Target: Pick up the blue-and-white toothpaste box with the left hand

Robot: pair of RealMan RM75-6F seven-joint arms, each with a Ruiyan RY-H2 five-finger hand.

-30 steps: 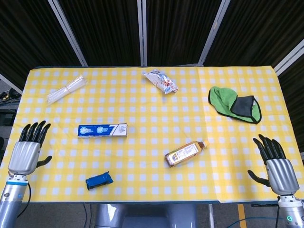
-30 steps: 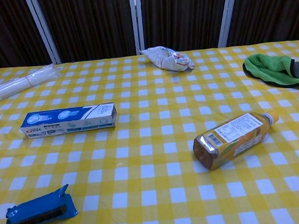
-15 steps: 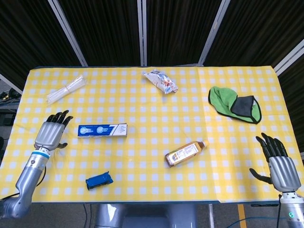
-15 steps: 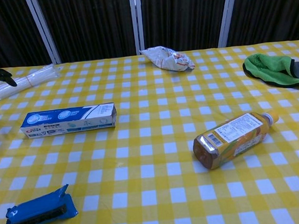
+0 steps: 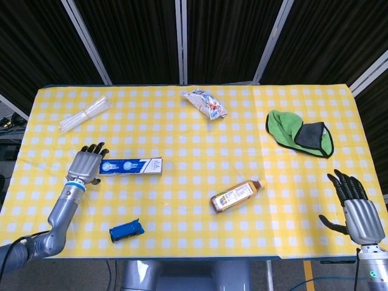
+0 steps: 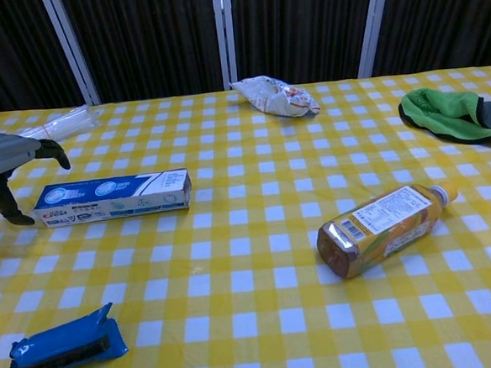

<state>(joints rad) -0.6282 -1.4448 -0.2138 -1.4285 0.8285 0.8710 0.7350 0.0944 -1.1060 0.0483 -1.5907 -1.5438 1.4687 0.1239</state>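
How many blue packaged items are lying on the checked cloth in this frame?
2. The toothpaste box lies left of centre, with the left hand at its left end. The blue wrapped snack lies nearer the front edge, below the box. Neither view suggests any others hidden.

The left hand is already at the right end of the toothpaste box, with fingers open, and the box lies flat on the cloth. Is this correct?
Not quite: the left hand is at the left end of the toothpaste box, as the head view shows. Its fingers are open and the box lies flat on the cloth.
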